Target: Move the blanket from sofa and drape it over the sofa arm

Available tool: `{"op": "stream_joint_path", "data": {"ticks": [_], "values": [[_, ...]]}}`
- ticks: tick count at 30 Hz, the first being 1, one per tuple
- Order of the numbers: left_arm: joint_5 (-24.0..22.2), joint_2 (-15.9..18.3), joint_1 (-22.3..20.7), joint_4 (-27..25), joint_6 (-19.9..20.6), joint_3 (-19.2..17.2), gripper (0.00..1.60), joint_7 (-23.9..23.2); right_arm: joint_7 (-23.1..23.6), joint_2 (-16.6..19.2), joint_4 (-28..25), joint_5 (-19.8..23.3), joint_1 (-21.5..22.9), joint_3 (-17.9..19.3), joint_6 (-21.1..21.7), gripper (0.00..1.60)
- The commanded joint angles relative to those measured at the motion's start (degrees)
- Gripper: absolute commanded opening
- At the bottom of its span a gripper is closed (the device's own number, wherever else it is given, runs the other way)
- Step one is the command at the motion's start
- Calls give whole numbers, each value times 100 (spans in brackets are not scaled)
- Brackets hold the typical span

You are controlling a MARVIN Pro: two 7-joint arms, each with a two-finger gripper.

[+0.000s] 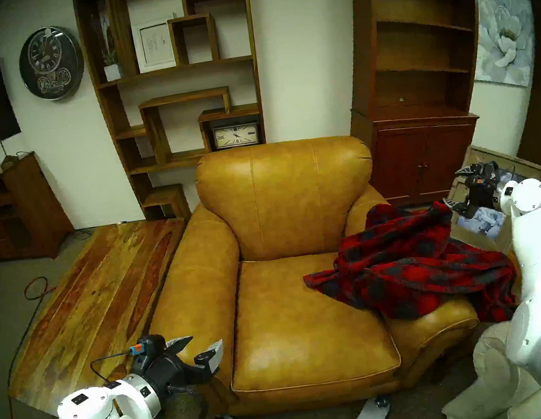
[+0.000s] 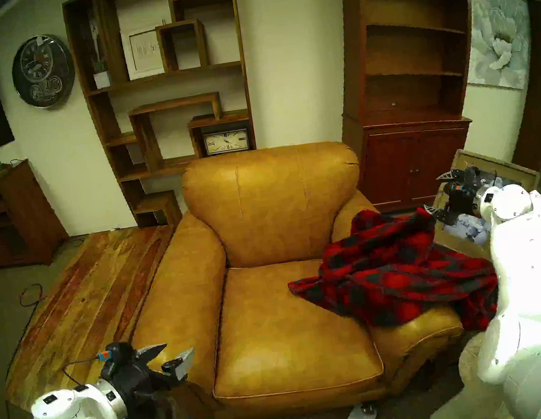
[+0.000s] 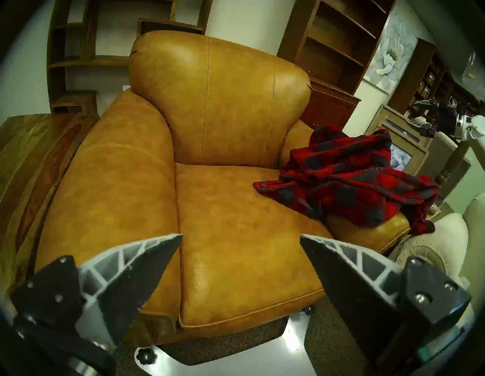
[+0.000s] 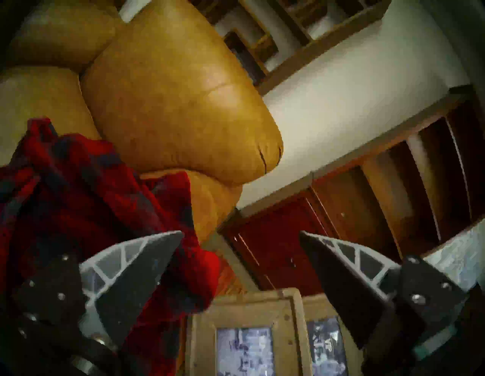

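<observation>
The blanket [image 1: 406,264] lies bunched over the sofa arm [image 1: 432,319], at about four o'clock from the middle of the sofa [image 1: 285,222] in the head view. One corner spills inward onto the seat cushion, reaching toward nine o'clock, while the far side hangs down the outside of the arm. The front end of the arm shows bare leather below the cloth.

The right gripper [image 1: 458,189] hovers at two o'clock from the seat, just beyond the blanket's upper edge. Its fingers [image 4: 147,265] are spread wide and hold nothing; in the right wrist view one fingertip sits in front of the red cloth, though contact cannot be told. Below it is a light wooden frame [image 4: 262,302] with a pale blue picture.

The left gripper [image 1: 200,345] hangs at eight o'clock from the seat, beside the front of the sofa's other arm, fingers spread and empty, pointing across the cushion toward the blanket. A long wooden bench [image 1: 94,300] stands along that side.
</observation>
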Motion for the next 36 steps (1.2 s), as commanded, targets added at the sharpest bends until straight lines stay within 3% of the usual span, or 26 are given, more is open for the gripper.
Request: {"op": "stream_joint_path", "data": {"ticks": [1,13,15,16,17,22,24,27,29,30,36], "values": [[-8,1,-29,-71,-12,2,160,-10,481,-658,-132,676,-442,-320,146,160],[7,-7,-63,-32,2,4,160,-25,1116,-1421,406,1466,-1398,-1256,498,160],[10,-8,-71,-25,5,4,160,-28,1157,-1680,472,1622,-1540,-1326,571,160],[11,-8,-73,-21,6,4,160,-29,1137,-1617,521,1689,-1572,-1381,600,160],[13,-9,-77,-19,7,4,160,-30,1154,-1858,540,1757,-1623,-1356,637,160],[20,-13,-94,-2,13,5,160,-38,1125,-2024,632,2192,-1870,-1565,741,160],[23,-14,-100,2,15,5,160,-41,1103,-2286,647,2323,-1994,-1551,771,160],[26,-16,-109,10,20,6,160,-45,1007,-2400,724,2535,-2198,-1549,864,160],[29,-18,-117,18,23,6,160,-48,905,-2782,756,2685,-2369,-1384,931,160],[31,-19,-119,19,24,6,160,-50,853,-2593,768,2784,-2432,-1450,943,160],[39,-24,-136,37,33,6,160,-60,727,-2833,746,3206,-2712,-1129,1082,160]]}}
